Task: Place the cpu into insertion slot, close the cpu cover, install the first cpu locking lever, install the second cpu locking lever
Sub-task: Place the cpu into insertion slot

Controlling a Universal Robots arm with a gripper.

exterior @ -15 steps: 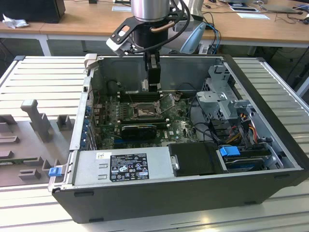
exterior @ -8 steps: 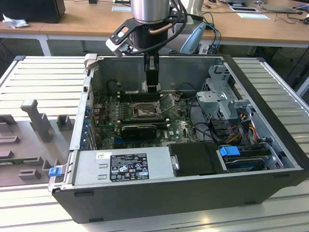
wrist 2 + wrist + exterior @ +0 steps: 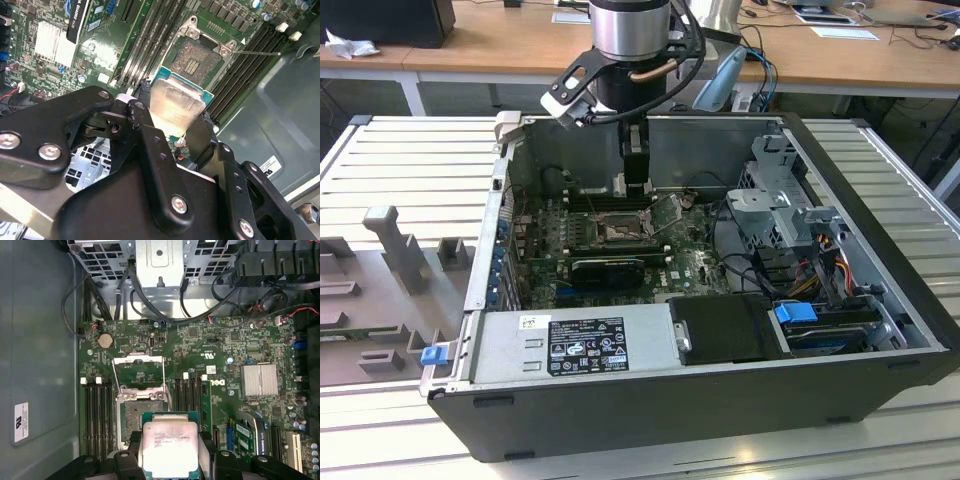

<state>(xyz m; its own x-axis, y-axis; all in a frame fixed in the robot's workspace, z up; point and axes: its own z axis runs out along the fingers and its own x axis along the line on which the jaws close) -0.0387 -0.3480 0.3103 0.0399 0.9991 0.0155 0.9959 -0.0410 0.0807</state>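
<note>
On the exterior view's left, a grey moulded tray lies on the ribbed metal table. In the middle sits the open computer case, with a wooden desk behind it. The gripper pinches the cpu above the board, close by the insertion slot. The cpu cover stands open. A white sticker on the case wall has black writing.
</note>
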